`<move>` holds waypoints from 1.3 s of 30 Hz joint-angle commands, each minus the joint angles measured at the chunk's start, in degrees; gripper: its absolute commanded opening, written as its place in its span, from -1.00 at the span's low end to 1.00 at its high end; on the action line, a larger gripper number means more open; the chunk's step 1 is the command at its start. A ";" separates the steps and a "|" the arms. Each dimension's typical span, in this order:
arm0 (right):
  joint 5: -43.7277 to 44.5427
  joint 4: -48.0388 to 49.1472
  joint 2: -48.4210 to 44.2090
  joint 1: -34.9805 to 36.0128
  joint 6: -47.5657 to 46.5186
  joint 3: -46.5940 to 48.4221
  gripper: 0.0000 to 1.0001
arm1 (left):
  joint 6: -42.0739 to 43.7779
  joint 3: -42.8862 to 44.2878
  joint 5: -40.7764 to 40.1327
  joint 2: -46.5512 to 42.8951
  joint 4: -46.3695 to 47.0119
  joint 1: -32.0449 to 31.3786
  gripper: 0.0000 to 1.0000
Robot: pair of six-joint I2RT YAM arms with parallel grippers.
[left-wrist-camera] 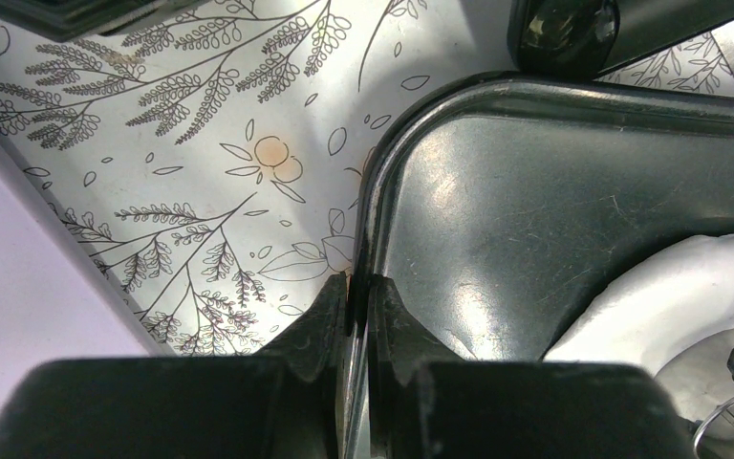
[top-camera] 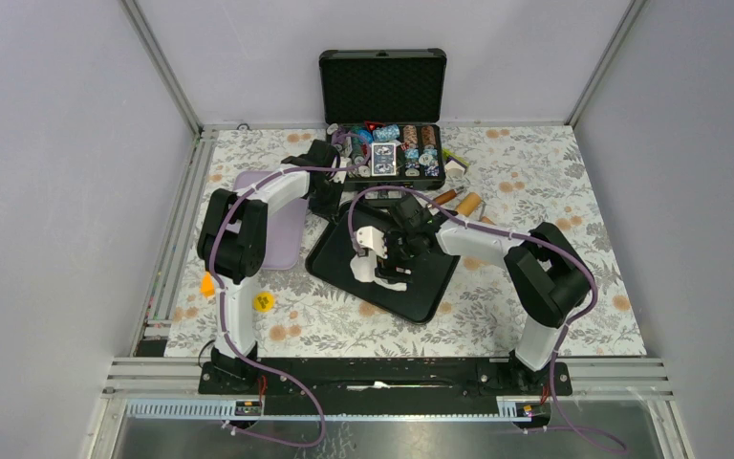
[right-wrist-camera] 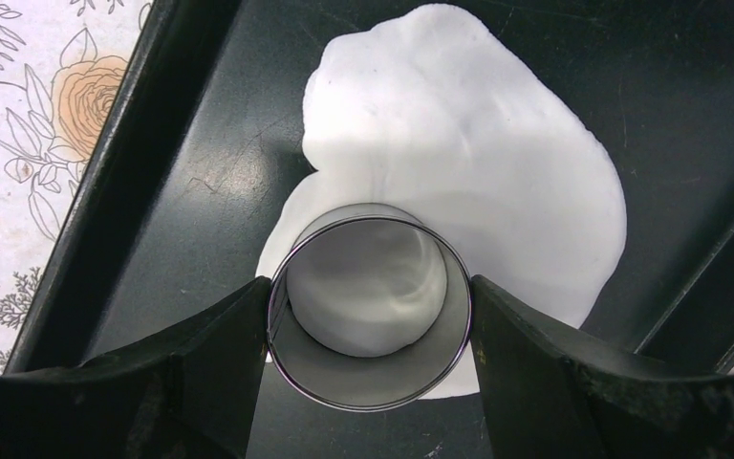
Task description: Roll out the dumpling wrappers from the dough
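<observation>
Right fingers [right-wrist-camera: 201, 382] clamp cutter [right-wrist-camera: 368, 387] at dough [right-wrist-camera: 478, 143] edge; left fingers [left-wrist-camera: 317, 335] pinch tray [left-wrist-camera: 375, 201] rim

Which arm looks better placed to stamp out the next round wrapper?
Right. The right hand grips the steel ring cutter over the dough, while the left hand is clamped on the tray by its rim.

Top view: right arm [top-camera: 478, 244] covers most of the dough [top-camera: 394, 284]. Left wrist view: dough runs off right and bottom edges, tray [left-wrist-camera: 535, 191] cropped too. Case [top-camera: 382, 86] contents: poker chips and playing cards.
</observation>
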 commanded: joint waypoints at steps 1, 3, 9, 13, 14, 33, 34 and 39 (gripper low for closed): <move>4.59 -2.70 1.10 1.78 4.66 -4.06 0.01 | -2.42 -0.39 -3.48 -1.71 -0.68 -0.03 -1.00; 5.44 -2.25 0.99 2.00 6.11 -4.59 0.02 | -2.41 -0.36 -3.46 -2.02 -0.94 -0.07 -1.00; 7.80 -1.12 0.54 3.39 12.33 -5.66 0.00 | -2.58 -0.64 -3.01 -2.70 -1.00 -0.07 -1.00; 9.47 -1.31 0.31 4.29 13.77 -5.93 -0.02 | -2.67 -0.69 -2.90 -2.62 -1.01 -0.16 -1.00; 9.75 -1.36 0.34 4.39 14.10 -5.87 -0.03 | -2.67 -0.75 -2.99 -2.67 -1.00 -0.12 -1.00; 1.91 -12.07 5.31 4.08 -8.39 -0.02 -0.10 | 0.35 -0.59 -0.89 -0.81 -0.95 -0.84 -1.00; 1.63 -12.49 5.70 3.99 -9.46 0.42 -0.10 | 0.46 -0.62 -1.03 -0.71 -0.92 -0.98 -1.00; 0.03 -14.52 7.29 3.19 -13.38 2.64 -0.11 | 0.69 -0.55 -1.94 -0.14 -1.00 -1.63 -1.00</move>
